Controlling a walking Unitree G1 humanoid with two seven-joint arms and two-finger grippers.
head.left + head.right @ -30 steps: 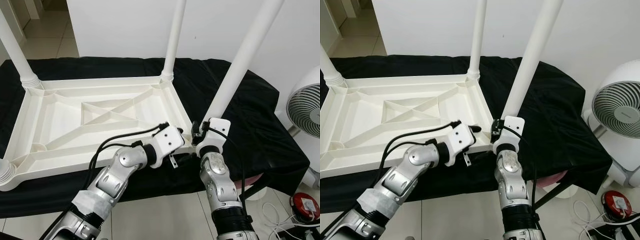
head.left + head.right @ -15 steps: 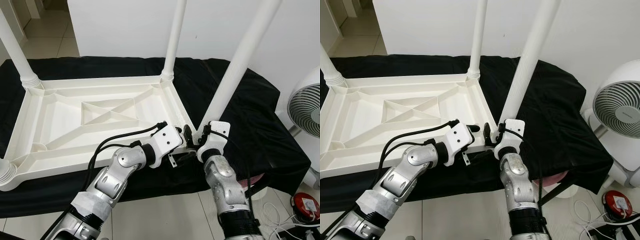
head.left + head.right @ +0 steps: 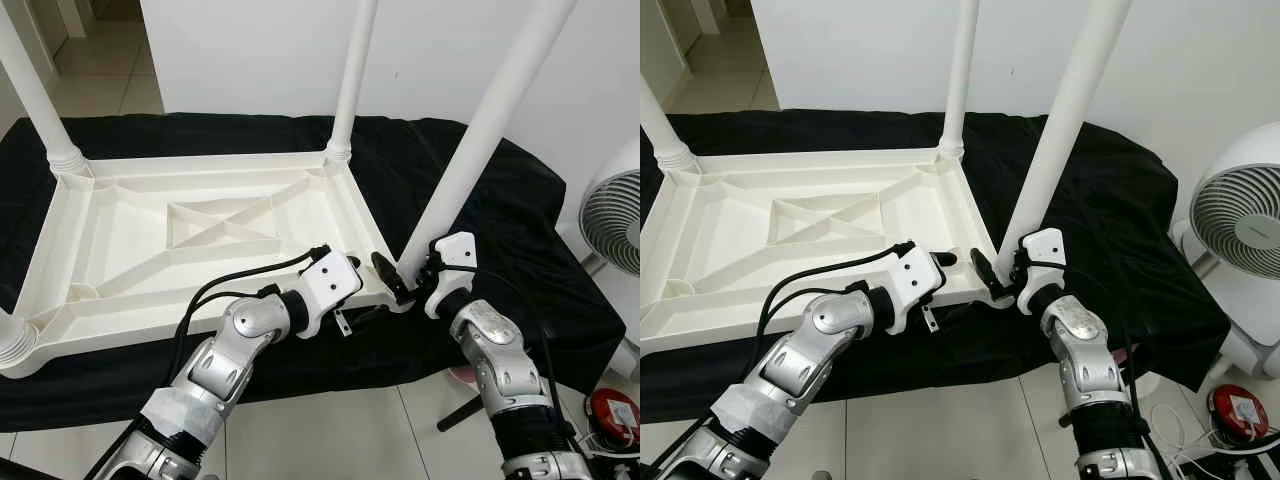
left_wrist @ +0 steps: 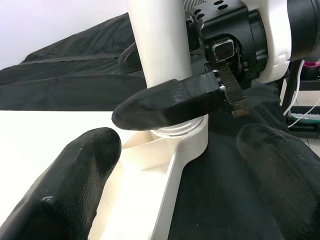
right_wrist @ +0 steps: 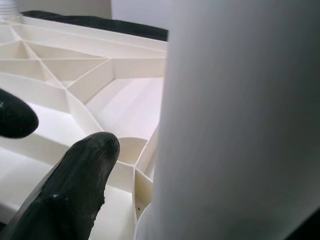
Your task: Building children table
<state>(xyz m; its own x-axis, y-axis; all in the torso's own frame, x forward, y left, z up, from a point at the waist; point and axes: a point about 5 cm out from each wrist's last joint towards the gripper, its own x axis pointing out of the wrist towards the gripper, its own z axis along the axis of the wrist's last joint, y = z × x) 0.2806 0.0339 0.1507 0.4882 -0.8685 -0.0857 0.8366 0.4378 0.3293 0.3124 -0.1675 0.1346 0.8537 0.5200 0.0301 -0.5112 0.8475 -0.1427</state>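
Our right gripper [image 4: 172, 102] has its jaws open around the foot of the near-right table leg [image 3: 487, 140], one black finger [image 4: 170, 103] lying flat across the front of the post just above its socket, so we judge we are steadying or seating that leg in the corner. Our left gripper [image 4: 180, 185] waits just beside it with its jaws spread wide and holding nothing, its two fingertips [image 4: 70, 185] either side of that same corner, seemingly ready to brace the frame. The children's table [image 3: 190, 235] lies upside down, ribbed underside up, which puts the leg sockets where we can reach them. Three more white legs stand up from the other corners: the far-right leg [image 3: 352, 75], the far-left leg [image 3: 35, 95] and the near-left leg [image 3: 12, 342]. The table rests on a counter draped in black cloth [image 3: 520, 260]. A white fan [image 3: 1240, 215] stands on the floor to our right.
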